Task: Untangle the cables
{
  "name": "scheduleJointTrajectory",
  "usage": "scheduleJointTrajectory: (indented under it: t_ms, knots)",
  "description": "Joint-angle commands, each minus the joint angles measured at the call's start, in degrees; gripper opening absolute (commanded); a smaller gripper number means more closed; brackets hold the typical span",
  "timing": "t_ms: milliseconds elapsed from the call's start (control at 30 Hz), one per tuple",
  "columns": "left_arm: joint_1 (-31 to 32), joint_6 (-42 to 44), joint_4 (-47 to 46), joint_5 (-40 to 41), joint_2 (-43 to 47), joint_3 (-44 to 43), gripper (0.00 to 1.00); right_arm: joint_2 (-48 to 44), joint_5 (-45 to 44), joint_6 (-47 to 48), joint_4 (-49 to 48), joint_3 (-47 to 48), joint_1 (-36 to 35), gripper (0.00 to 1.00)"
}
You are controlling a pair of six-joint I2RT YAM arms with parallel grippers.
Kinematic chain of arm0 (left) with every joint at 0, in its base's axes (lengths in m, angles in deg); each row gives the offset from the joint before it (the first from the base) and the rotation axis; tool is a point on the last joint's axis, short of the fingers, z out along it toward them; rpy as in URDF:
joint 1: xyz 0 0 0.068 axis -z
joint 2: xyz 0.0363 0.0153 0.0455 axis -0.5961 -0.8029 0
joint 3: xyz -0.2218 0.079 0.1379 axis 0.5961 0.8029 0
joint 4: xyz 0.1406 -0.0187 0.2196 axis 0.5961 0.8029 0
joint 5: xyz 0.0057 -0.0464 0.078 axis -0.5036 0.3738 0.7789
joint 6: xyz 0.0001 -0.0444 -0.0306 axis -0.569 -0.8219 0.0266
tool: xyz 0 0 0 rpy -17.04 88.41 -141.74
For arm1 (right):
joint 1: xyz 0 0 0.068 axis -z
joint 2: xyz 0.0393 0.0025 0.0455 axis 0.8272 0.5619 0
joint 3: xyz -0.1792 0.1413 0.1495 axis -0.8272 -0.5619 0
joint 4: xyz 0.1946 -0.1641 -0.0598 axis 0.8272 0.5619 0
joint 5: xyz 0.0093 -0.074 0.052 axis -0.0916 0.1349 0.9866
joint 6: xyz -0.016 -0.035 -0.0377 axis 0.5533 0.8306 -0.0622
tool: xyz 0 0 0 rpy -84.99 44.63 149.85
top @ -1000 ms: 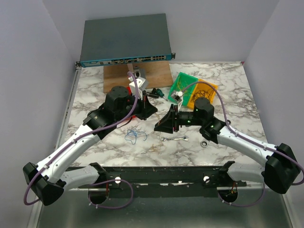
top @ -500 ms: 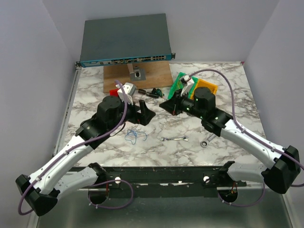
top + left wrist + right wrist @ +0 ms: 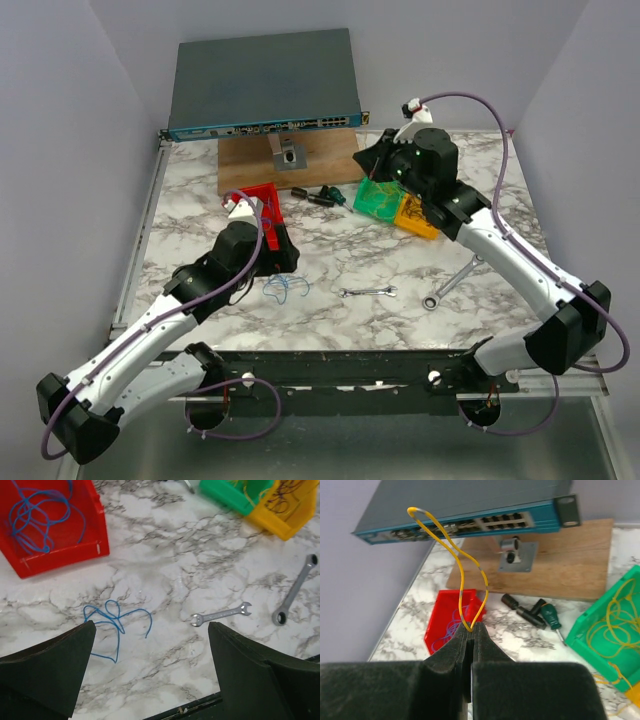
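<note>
One yellow cable (image 3: 461,570) is clamped between the closed right fingers (image 3: 447,655), with its loop standing up above the tips. The right arm (image 3: 500,250) is held high and stretched toward the far side, over the green bin (image 3: 378,197). One blue cable (image 3: 116,622) lies loose on the marbled surface (image 3: 200,570), just ahead of the spread, empty left fingers (image 3: 55,665). The left arm (image 3: 170,310) is angled down near the red bin (image 3: 60,560), where further blue strands (image 3: 35,515) are seen.

My end effector (image 3: 471,629) is pinched tight on a yellow wire (image 3: 462,582) that loops upward; beyond it a red bin (image 3: 440,605) holds blue wires (image 3: 451,625); a green bin (image 3: 580,635) at right holds yellow strands (image 3: 615,610).
</note>
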Motion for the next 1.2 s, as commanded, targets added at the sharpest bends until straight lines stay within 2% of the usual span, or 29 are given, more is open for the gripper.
scheduleJointTrajectory:
  t_ms: [0,167,300,600,833,1000,1167]
  knots:
    - [-0.3,-5.6,6.9,5.2,-4.2,0.9,0.99,3.5,0.5,-0.9,-1.7,2.3,3.8,0.01]
    - [-0.3,-8.4,2.4,2.9,-8.8,4.6,0.98,7.5,2.7,-1.0,-9.4,0.5,7.1,0.01]
    - [-0.3,-11.4,-0.3,3.0,-11.7,7.1,0.94,10.6,5.6,-2.4,-15.8,-1.5,10.6,0.01]
    - [-0.3,-15.4,-4.5,3.2,-12.9,11.7,0.90,16.0,11.5,-5.7,-29.2,-5.3,13.9,0.01]
    - [-0.3,-17.1,-7.0,2.8,-15.0,13.4,0.87,17.7,21.9,-5.0,-33.4,-0.4,14.0,0.01]
    - [-0.3,-18.0,-7.8,3.6,-16.7,13.7,0.84,18.4,22.8,-3.9,-32.9,1.0,14.0,0.01]
    - [-0.3,-18.6,-8.8,3.8,-18.7,13.6,0.78,19.3,22.0,-4.1,-37.0,-3.4,14.0,0.01]
